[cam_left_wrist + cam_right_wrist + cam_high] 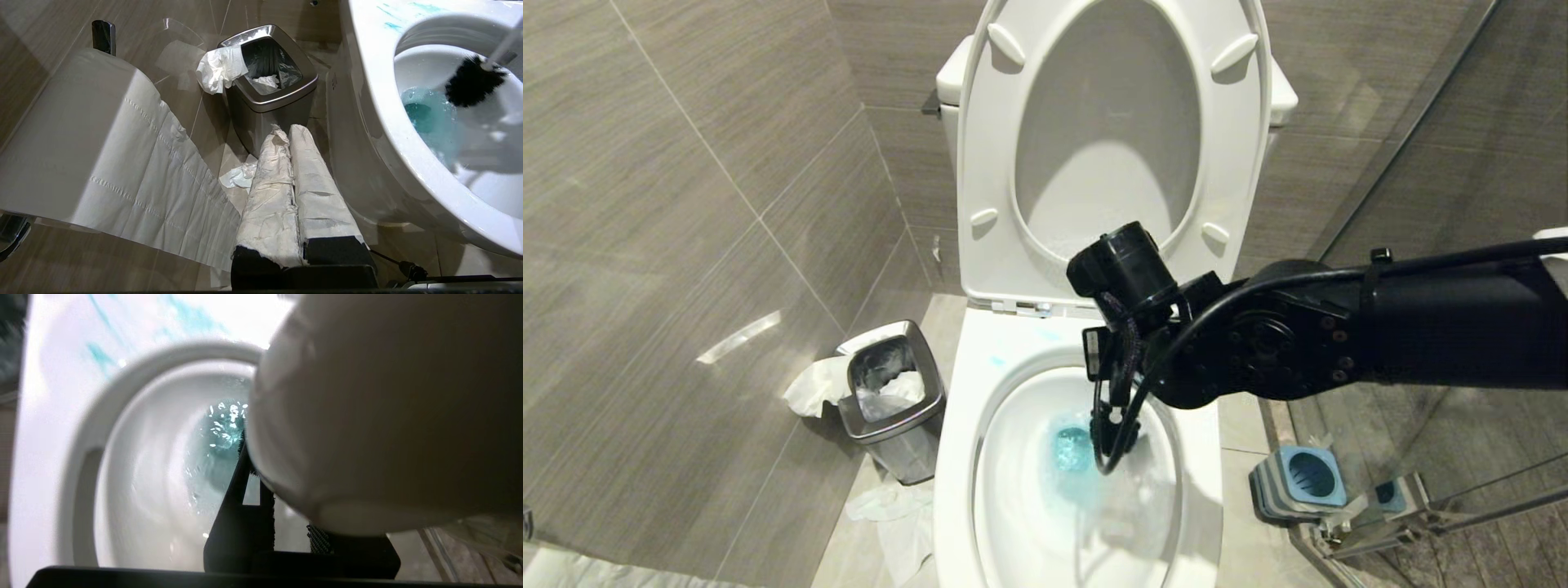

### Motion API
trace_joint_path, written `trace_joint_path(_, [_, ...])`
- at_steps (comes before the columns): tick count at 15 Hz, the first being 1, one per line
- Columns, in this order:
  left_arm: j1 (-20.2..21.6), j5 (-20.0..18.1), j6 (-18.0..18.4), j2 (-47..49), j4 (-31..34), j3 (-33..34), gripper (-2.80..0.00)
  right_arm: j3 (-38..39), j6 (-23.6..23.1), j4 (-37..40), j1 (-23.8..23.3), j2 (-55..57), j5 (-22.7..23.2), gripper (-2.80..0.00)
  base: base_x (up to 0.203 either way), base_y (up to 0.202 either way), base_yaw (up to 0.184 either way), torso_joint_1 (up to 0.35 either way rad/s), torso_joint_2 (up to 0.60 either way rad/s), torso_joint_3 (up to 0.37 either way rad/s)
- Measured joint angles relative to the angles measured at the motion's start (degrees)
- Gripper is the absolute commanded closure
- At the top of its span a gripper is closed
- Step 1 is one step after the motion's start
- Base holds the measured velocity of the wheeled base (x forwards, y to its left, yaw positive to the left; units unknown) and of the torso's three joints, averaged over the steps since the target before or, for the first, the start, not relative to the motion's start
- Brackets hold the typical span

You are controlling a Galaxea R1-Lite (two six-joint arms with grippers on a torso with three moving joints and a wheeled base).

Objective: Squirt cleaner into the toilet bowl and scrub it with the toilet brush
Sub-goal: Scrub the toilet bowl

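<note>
No brand, label or readable writing shows on anything here; a small reddish mark on the outer side of the toilet bowl (367, 122) is too small to read.

The right hand (1112, 425) hangs over the bowl, reaching in from the robot's right. In the head view its arm and cables cover the fingers and the toilet brush, so the grip cannot be made out there. In the right wrist view a large rounded white shape, the end of the toilet brush (367, 416) handle, fills most of the frame right against the lens, with the black fingers (241, 506) pinching the handle below it. The left wrist view shows the brush's black bristle head (472, 83) inside the bowl, just above the tinted water; its handle is cut off at the frame edge.

The cleaner (1072, 449) colours the water turquoise, with blue smears on the rim near the hinge.

The left hand (286, 139), its fingers wrapped in white and pressed together, sits low beside the bowl, pointing toward a steel bin (269, 94) stuffed with tissue. A blue-grey holder (1298, 482) stands on the floor to the bowl's right.
</note>
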Motion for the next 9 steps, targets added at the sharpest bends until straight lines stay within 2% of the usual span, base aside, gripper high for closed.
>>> trace_joint_path(5, [0.0,0.0,0.0,0.0,0.0,0.0,0.0,-14.9,-0.4,1.8,1.1,7.6,-2.1,0.0,0.0,0.0,0.0,0.0,0.0,0.0])
trace_joint_path(9, [0.0,0.0,0.0,0.0,0.0,0.0,0.0,-16.8,0.0,2.1,5.9,10.5,-2.2,0.0,0.0,0.0,0.0,0.0,0.0,0.0])
